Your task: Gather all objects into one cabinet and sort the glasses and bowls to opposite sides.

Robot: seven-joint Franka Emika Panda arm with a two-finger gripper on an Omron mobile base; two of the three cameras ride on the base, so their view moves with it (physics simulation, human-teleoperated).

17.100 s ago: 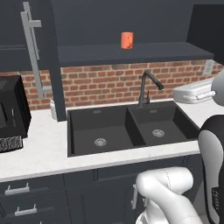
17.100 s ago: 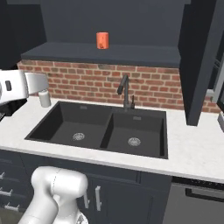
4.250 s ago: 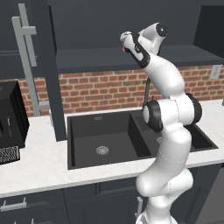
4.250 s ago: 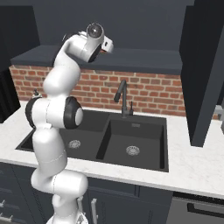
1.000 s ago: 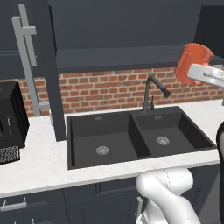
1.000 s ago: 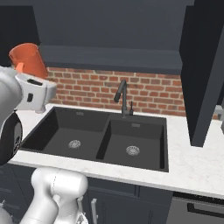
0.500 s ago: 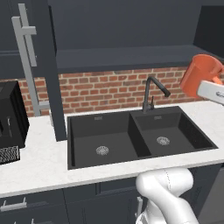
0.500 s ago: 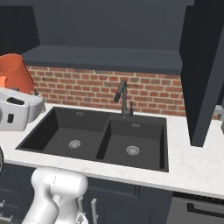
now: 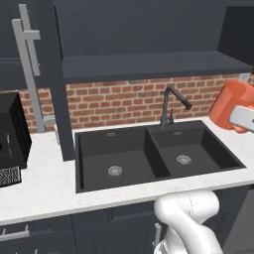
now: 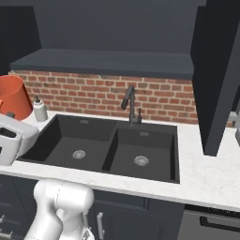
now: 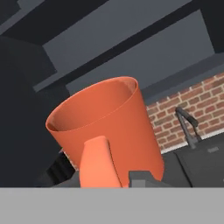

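My gripper [image 11: 116,177] is shut on the plain orange mug [image 11: 109,127], which is held upright, its open mouth showing in the hand view. In the left base view the mug [image 9: 229,105] hangs at the right edge above the counter, beside the sink, with my white hand [image 9: 244,119] in front of it. The right base view has the mug [image 10: 13,95] at the far left. The dark cabinet's flat shelf board [image 9: 149,65] is bare, and its door carries a long silver bar handle [image 9: 30,69]. Blue vessel and striped bowl are out of view.
A black double sink [image 9: 149,154] with a dark faucet [image 9: 171,106] sits in the white counter [image 9: 44,188] below the shelf. A black appliance [image 9: 11,136] stands at the left. A small white bottle [image 10: 40,110] stands by the brick wall. A dark cabinet door [image 10: 218,70] hangs at the right.
The mug, once standing on the shelf, is off it in my gripper. Over the last second it has come lower and further out to the side of the sink.
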